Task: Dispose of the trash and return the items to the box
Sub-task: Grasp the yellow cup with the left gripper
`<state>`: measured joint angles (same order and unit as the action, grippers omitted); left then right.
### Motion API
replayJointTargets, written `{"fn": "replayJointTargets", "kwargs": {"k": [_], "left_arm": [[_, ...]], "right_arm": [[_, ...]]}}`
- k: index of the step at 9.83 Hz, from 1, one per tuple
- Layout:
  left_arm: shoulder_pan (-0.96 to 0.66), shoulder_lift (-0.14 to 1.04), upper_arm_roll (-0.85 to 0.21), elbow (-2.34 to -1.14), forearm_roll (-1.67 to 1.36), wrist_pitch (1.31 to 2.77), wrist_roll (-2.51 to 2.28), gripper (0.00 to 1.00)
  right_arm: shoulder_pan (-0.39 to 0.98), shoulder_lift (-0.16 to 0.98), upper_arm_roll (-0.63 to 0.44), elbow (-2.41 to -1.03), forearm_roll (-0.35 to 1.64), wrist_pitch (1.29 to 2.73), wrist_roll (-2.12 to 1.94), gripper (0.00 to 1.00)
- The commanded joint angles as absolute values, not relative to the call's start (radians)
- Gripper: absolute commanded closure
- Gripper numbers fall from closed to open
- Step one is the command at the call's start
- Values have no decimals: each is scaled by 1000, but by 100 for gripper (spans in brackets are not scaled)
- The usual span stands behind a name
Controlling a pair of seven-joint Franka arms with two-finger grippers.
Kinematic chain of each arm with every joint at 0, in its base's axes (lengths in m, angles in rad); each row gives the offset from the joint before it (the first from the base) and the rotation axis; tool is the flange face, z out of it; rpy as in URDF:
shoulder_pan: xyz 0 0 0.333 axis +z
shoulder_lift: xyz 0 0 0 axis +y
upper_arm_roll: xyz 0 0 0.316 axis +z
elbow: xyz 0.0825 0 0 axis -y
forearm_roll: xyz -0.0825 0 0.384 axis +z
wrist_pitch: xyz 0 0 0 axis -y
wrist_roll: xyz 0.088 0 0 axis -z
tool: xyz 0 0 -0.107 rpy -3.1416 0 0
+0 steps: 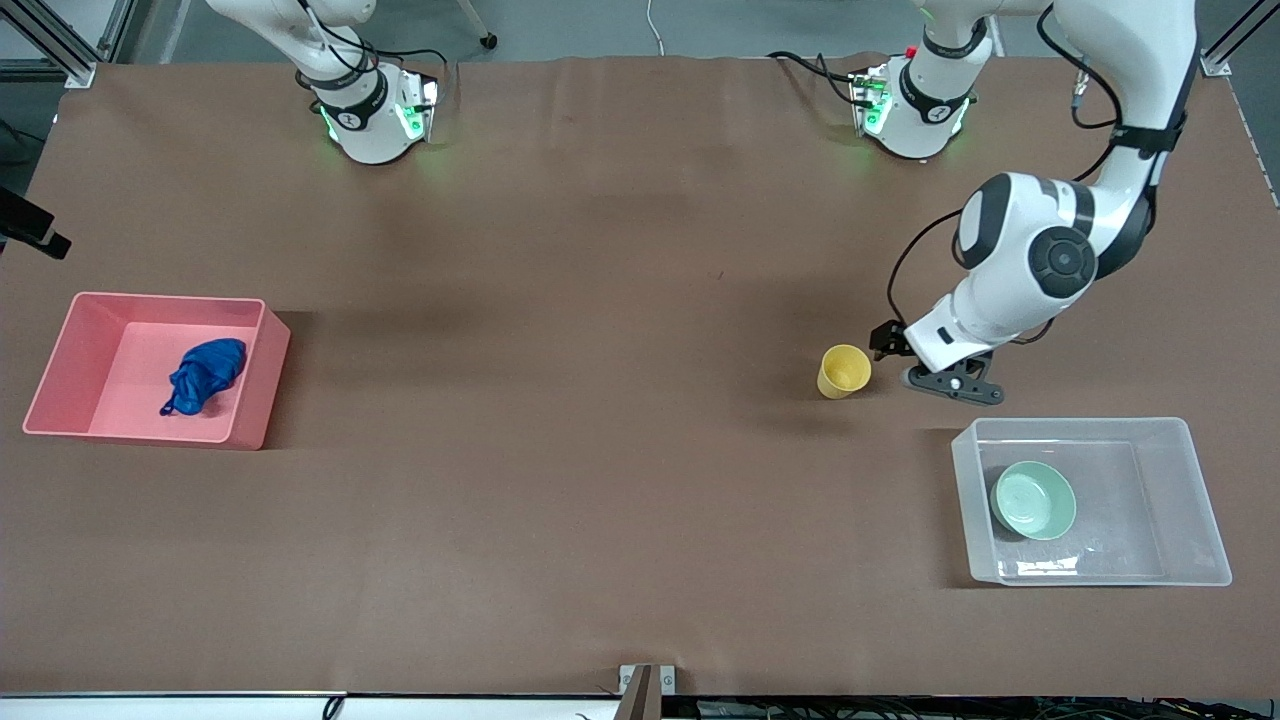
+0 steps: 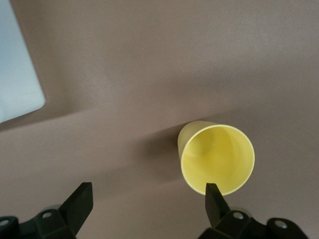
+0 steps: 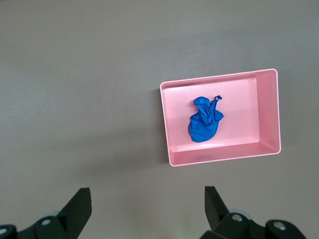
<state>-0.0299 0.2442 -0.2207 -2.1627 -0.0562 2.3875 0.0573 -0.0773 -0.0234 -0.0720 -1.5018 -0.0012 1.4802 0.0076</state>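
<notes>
One yellow cup (image 1: pixel 844 371) beside (untouched) left gripper (image 1: pixel 893 352)

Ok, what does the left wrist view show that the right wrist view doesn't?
Only the left wrist view shows the yellow cup, upright on the table by one finger of the open left end effector, and a corner of the clear box. Only the right wrist view shows the pink bin holding the blue trash, below the open right end effector. Both show the brown table.

front view looks down from high across the bench (image 1: pixel 600 500); left wrist view sits close above the cup (image 2: pixel 217 159), right wrist view high over the pink bin (image 3: pixel 219 159).
</notes>
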Motion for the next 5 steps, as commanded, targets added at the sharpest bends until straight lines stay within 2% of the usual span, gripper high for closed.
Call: {"fn": "replayJointTargets", "kwargs": {"k": [1,2,4,5], "left_arm": [[-26,340,-255,-2172,-35,2473,48,1],[-26,357,-261,-2175,-32,2473,49,12],[-28,386,-262,-2169,-29,2474,49,89],[-29,400,-264,-2160,0,2476,49,100]], "right_arm": [[-77,-17,-69,-1488,-17,1465,-40,0],[-80,-17,-69,-1489,-17,1463,-40,0],[-80,-17,-69,-1490,-17,1462,-40,0],[-80,-17,-71,-1489,-20,1463,-40,0]]}}
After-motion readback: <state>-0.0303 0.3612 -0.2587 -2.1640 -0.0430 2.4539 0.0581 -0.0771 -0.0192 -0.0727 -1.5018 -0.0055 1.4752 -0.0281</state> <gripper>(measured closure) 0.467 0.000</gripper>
